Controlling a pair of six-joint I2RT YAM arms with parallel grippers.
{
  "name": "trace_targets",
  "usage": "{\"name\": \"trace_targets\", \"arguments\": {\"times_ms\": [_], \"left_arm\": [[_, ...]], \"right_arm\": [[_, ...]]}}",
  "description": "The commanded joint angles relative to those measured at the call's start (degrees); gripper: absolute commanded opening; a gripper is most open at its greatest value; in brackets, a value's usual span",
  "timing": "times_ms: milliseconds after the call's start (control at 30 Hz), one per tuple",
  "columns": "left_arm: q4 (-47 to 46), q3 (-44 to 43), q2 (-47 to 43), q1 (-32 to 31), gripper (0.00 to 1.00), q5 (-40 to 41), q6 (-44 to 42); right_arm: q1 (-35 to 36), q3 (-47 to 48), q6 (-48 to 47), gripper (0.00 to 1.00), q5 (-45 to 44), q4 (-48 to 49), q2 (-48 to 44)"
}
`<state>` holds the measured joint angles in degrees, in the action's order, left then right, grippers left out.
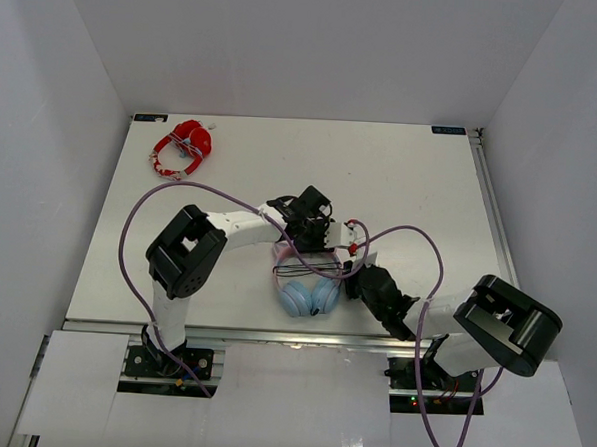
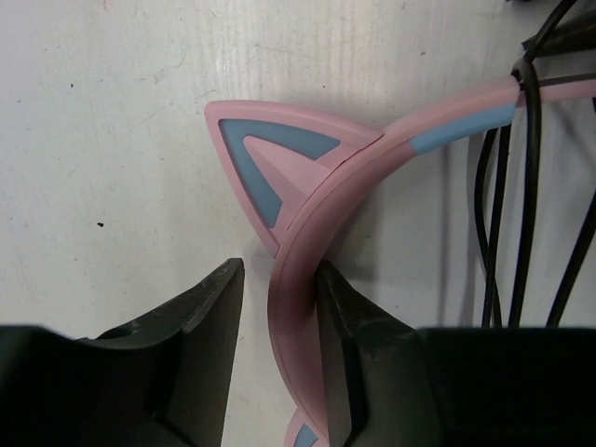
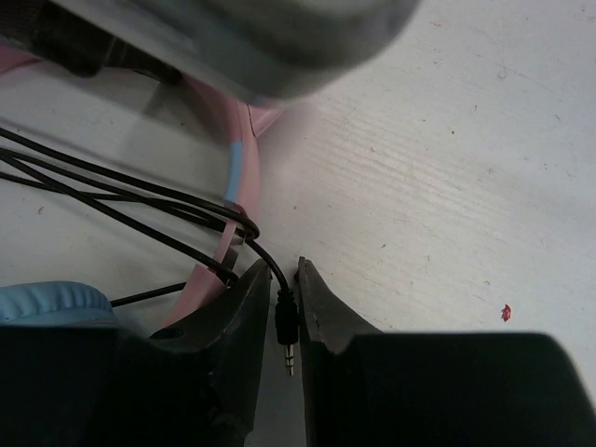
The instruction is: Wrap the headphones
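white table (image 1: 430,190), pink cat-ear headphones (image 1: 305,296) lying near its front edge between both arms. left gripper (image 2: 279,270) spread loosely around the headband (image 2: 307,233). right gripper (image 3: 283,265) nearly closed around the cable plug (image 3: 287,340), can't tell if it's actually pinching.

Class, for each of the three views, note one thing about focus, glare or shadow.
Top external: even light, with glare on the glossy near shelf. Left wrist: the pink cat-ear headband is sharp; the dark fingers show little detail. Right wrist: a blurred grey shape fills the top, out of focus; the cable plug is in focus.
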<state>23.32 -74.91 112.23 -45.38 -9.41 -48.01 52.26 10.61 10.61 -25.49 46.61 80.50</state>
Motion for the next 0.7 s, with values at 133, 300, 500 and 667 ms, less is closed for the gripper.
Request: {"name": "trace_targets", "arguments": {"times_ms": [133,300,500,667], "left_arm": [[-0.9,0.0,1.4,1.4,0.55,2.8,0.8],[-2.5,1.2,-1.1,1.7,0.61,1.3,1.2],[-3.0,1.9,-3.0,1.6,0.67,0.1,1.5],[-3.3,2.3,-4.0,1.7,0.92,0.4,1.7]], "right_arm": [[-0.6,0.5,0.2,0.33,-1.1,2.7,-0.9],[-0.6,1.2,0.6,0.39,-4.1,-1.8,-4.3],[-1.3,2.4,0.3,0.41,-5.2,-5.4,-6.8],[-1.7,2.9,0.3,0.41,-4.4,-6.4,-7.0]]}}
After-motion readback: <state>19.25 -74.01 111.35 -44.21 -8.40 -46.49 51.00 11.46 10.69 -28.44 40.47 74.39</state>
